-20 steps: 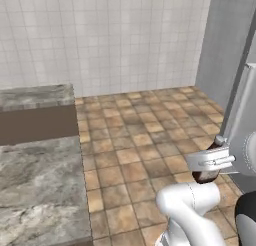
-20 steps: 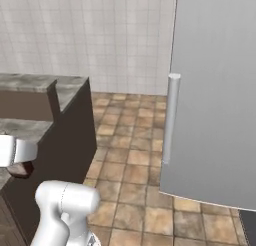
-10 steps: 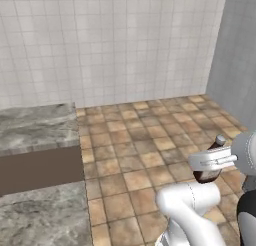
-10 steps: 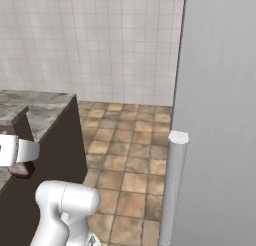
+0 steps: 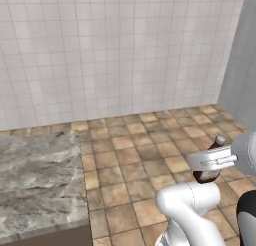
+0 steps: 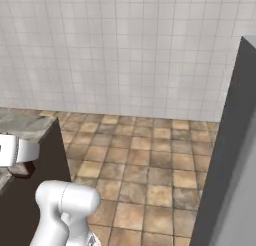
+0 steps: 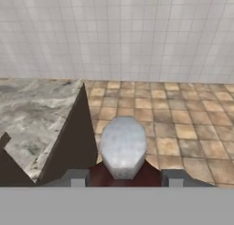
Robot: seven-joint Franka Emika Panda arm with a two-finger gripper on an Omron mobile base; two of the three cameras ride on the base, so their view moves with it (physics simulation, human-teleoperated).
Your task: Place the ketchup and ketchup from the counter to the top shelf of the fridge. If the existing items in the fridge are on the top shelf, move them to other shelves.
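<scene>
Left base view takes in the tiled floor [image 5: 150, 150], the white tiled wall [image 5: 115, 50] behind it, and the counter [image 5: 37, 180] with its far right corner coming to a point over the tiles; the fridge [image 6: 235, 160] shows in the right base view as a tall dark side panel with a pale face at the right edge. The gripper [image 5: 212, 160] is clamped on one ketchup bottle [image 5: 209, 171] — its fingertips [image 7: 77, 177] press against either side of the dark red body, and the pale cap [image 7: 122, 146] rises between them in the hand view. The bottle hangs upright in the air, off the counter's right edge and over the floor, well apart from the fridge. My reading is that this is the carry stage: the grip should hold firm, the bottle stay upright, and the swing toward the fridge keep clear of the dark side panel — the shelves are hidden from here, so the top shelf must be found before any reach. Counted: one floor, two walls, one counter, one fridge, one gripper, one ketchup bottle in sight.
</scene>
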